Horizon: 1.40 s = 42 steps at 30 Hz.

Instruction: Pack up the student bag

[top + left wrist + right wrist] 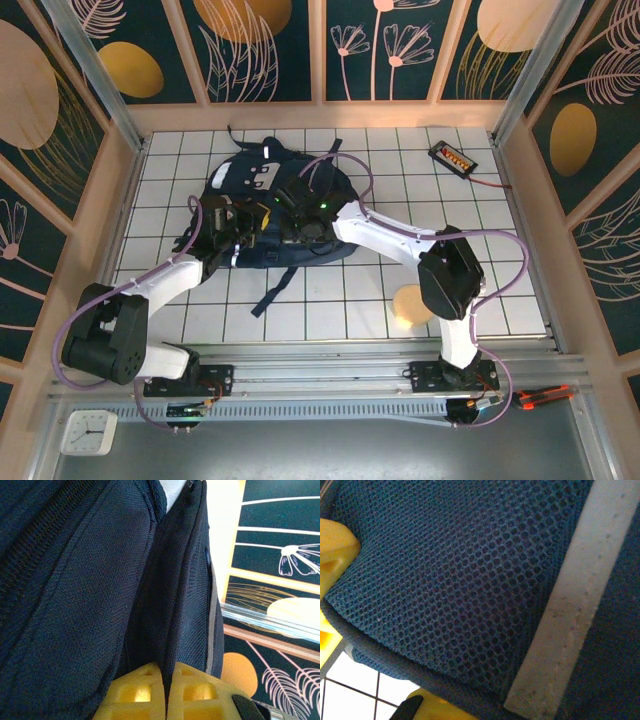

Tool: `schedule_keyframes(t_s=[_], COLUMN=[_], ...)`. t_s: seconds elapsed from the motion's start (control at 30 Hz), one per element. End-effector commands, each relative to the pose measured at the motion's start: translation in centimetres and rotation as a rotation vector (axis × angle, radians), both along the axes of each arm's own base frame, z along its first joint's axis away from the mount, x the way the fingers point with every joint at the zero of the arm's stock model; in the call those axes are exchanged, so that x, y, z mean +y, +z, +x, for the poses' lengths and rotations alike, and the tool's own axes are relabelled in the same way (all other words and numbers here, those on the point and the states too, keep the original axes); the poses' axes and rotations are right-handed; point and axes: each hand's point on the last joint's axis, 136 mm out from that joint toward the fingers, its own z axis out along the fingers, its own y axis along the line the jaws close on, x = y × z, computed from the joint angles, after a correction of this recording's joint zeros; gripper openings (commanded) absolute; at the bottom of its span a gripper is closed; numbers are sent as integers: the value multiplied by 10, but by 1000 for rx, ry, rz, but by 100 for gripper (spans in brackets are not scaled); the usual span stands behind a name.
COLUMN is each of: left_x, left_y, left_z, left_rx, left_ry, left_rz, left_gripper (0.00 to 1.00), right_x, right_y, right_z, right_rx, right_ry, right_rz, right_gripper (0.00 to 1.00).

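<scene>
Yellow fingers [136,692] of our left gripper [167,682] clench a dark fold of the student bag [255,178], which lies on the white gridded table [480,250], toward its back. Our right gripper [377,640] is clamped on the bag's blue mesh edge.

Student bag [262,180] lies on the table [500,290] beneath both grippers. The left gripper [240,220] sits at the bag's left side, a fold of fabric between its fingers [140,692]. The right gripper [295,198] is just to its right, over the bag's middle. Far beyond and to the right of the right gripper lies a cabled device [452,157]. A disc [410,303] lies on the table nearer than it, rightward.
</scene>
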Motion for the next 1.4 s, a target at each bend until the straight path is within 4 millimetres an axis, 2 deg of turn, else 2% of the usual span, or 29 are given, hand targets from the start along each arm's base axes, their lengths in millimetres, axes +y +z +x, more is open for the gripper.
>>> schedule_keyframes(t_s=[0.0,0.23,0.43,0.73,1.37], left_x=[-11,-8,-6,-5,5], left_y=[30,36,29,24,13], left_z=[1,-3,-10,-16,-5], left_rx=[-116,-187,-193,-204,-200], left_ry=[-72,-114,-196,-234,-308], left_rz=[2,105,253,300,473], left_gripper=[0,0,0,0,0], right_x=[-13,-26,-41,-63,-87], right_y=[9,11,16,16,16], right_z=[9,-3,-13,-24,-33], right_rx=[-31,-24,-33,-24,-21], right_ry=[6,48,66,78,71], right_rz=[-44,-75,-78,-85,-105], right_gripper=[0,0,0,0,0])
